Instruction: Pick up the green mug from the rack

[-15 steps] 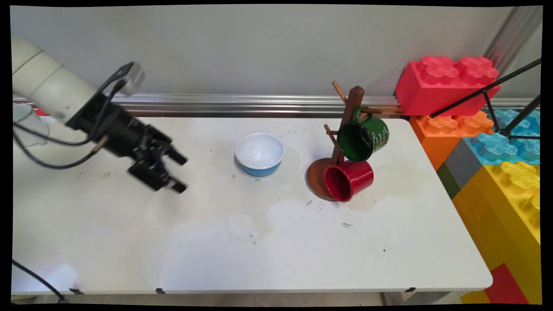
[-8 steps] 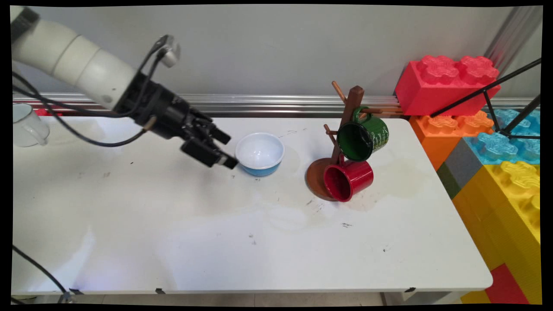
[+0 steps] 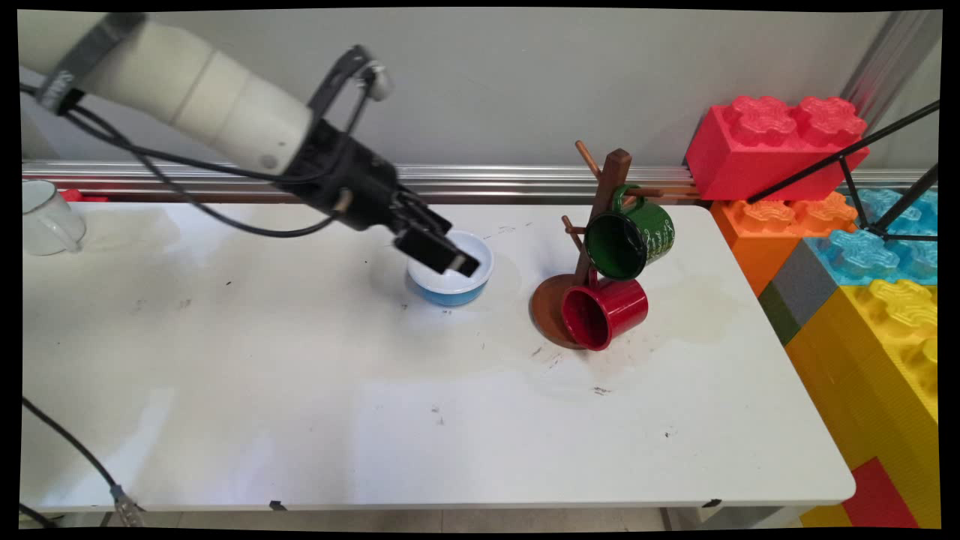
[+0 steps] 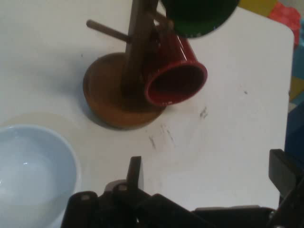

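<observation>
My black gripper [image 3: 459,247] hangs open well above the table, near a blue bowl [image 3: 451,292] with a white inside, and nothing is between its fingers. In the hand view the gripper [image 4: 210,171] stands wide open over bare table, with the bowl [image 4: 33,171] at the lower left. To the bowl's right stands a wooden mug tree [image 3: 609,180]. A green mug [image 3: 630,236] hangs on an upper peg and a red mug [image 3: 604,311] on a lower one, both mouths towards the camera. In the hand view the red mug [image 4: 175,78] hangs straight ahead, above the tree's round base [image 4: 109,99].
A white mug [image 3: 45,217] stands at the table's far left edge. Large toy blocks, red [image 3: 772,142], orange [image 3: 780,225] and yellow [image 3: 877,345], are stacked past the table's right end. A black tripod leg [image 3: 847,154] crosses them. A metal rail runs along the back wall.
The arm has swung right and up from the table's left part; the gripper went from well left of the bowl to near it, staying open. Bowl and mugs have not moved.
</observation>
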Controlling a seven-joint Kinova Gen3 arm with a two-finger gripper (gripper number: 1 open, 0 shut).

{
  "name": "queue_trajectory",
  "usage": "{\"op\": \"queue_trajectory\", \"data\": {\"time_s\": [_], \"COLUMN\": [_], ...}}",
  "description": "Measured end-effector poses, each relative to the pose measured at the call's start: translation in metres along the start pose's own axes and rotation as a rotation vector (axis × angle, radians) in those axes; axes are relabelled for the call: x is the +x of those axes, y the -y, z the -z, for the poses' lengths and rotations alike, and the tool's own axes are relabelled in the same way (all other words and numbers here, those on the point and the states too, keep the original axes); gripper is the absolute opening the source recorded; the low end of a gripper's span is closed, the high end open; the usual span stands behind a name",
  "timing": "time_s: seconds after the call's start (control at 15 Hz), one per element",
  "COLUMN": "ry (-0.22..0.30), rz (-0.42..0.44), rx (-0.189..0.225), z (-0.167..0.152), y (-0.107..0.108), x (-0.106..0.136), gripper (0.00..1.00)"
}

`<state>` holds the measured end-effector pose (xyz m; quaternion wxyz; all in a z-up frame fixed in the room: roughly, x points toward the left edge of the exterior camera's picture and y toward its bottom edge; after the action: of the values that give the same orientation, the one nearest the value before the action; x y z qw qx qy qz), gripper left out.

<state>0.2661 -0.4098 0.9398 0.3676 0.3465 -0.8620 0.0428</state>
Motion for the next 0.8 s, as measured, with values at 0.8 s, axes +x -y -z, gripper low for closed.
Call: {"op": "queue_trajectory", "data": {"time_s": [0.8], "ry": [0.026], "rz": [0.179], "rx": [0.087], "z": [-0.065], "y": [-0.08], "x": [0.076], "gripper": [1.0]}}
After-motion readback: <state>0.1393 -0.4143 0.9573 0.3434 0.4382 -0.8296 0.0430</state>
